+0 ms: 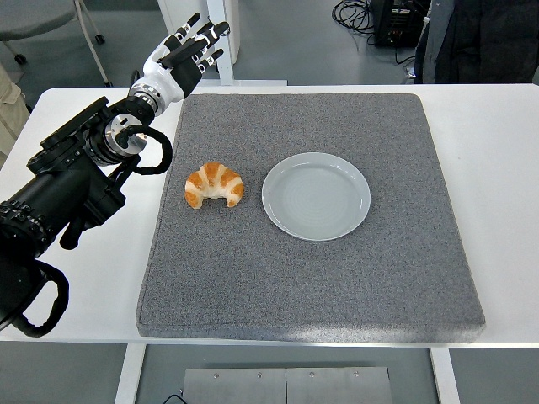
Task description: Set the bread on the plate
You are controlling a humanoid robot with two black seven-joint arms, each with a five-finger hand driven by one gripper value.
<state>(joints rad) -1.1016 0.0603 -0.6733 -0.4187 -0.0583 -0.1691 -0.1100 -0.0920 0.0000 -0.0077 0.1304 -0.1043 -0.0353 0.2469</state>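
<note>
The golden-brown, crescent-shaped croissant point(214, 184) lies left of centre on the grey felt mat point(312, 278), just beside the empty round pale-grey plate point(316, 196). We judge it light, soft and flaky, best pinched gently across its thick middle. At upper left, the left hand point(187, 52) hovers well apart from it, fingers spread, holding and touching nothing.

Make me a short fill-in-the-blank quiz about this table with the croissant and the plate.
1. The croissant lies on the grey mat, to the ____ of the plate in the picture.
2. The plate holds ____.
3. The left hand hangs over the mat's far ____ corner, fingers spread.
4. The croissant and the plate are ____, not touching.

Missing words: left; nothing; left; apart
</note>
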